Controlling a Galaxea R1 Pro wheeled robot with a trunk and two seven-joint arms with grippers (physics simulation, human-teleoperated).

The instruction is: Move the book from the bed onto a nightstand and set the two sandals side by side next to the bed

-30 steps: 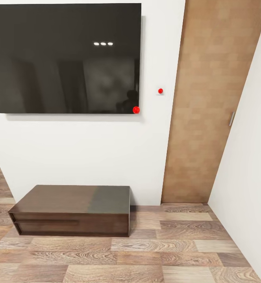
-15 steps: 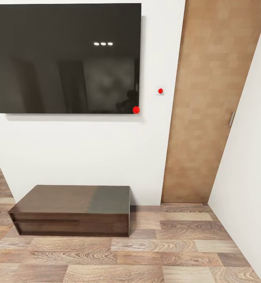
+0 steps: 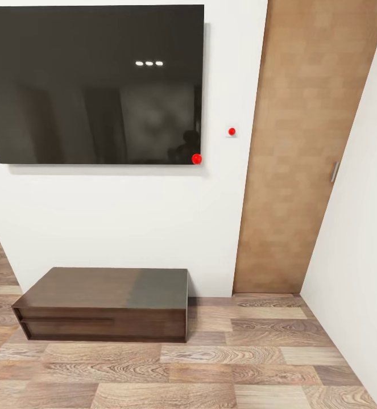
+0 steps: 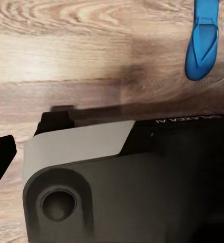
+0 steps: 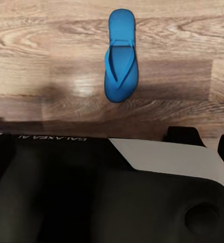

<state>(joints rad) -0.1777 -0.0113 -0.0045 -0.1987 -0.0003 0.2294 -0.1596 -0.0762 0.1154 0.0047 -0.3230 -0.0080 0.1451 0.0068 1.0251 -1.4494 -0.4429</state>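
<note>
Head view: I face a white wall [image 3: 125, 221] carrying a large black wall-mounted television screen [image 3: 94, 85]. A small red dot [image 3: 197, 159] sits at the screen's lower corner, and a second red dot [image 3: 231, 132] sits on a small white wall plate between the screen and the door. A tall light-brown wooden door [image 3: 302, 147] with a slim metal handle [image 3: 334, 171] stands beside that plate, running down to the floor. Below the screen, a long low dark-brown wooden TV cabinet [image 3: 106, 304] rests on the wood-plank floor [image 3: 211, 369], its back against the wall.

Left wrist view: one bright blue flat sandal [image 4: 202, 40] lies flat on the wood-plank floor [image 4: 66, 66]. It is apart from the dark and white robot body [image 4: 127, 177] that occupies the near part of the picture. A black tip shows at the picture's edge; I cannot tell whether my left claw is released or clenched.

Right wrist view: a bright blue flat sandal [image 5: 121, 55] with a visible toe strap lies flat on the floor planks, apart from the dark and white robot body [image 5: 112, 192]. Black parts show beside that body; I cannot tell the state of my right claw.
</note>
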